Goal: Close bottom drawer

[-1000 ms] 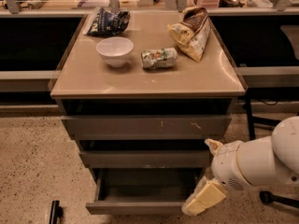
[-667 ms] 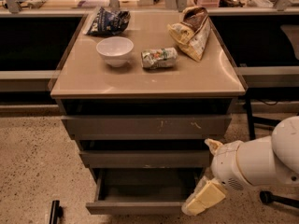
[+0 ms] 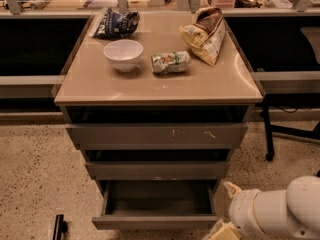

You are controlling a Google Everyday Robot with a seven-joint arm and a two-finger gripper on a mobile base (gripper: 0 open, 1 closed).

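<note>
The gripper (image 3: 223, 232), spread wide open, now sits lower by the near right corner of the bottom drawer (image 3: 155, 222), which stays open, unpushed.

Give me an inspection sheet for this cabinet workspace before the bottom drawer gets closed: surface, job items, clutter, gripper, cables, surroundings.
Surface: tan cabinet top, carrying four items.
Job's things: bottom drawer pulled out, nothing seen in its dark box; middle drawer and scratched top drawer sit further in.
Clutter: white bowl, dark snack bag, green-and-white packet, yellow chip bag, all on the top.
Gripper: gripper at the bottom edge, just right of the bottom drawer's front, on a white arm.
Cables: thin dark cord under the right bench.
Surroundings: speckled floor; small black object lying on it.
</note>
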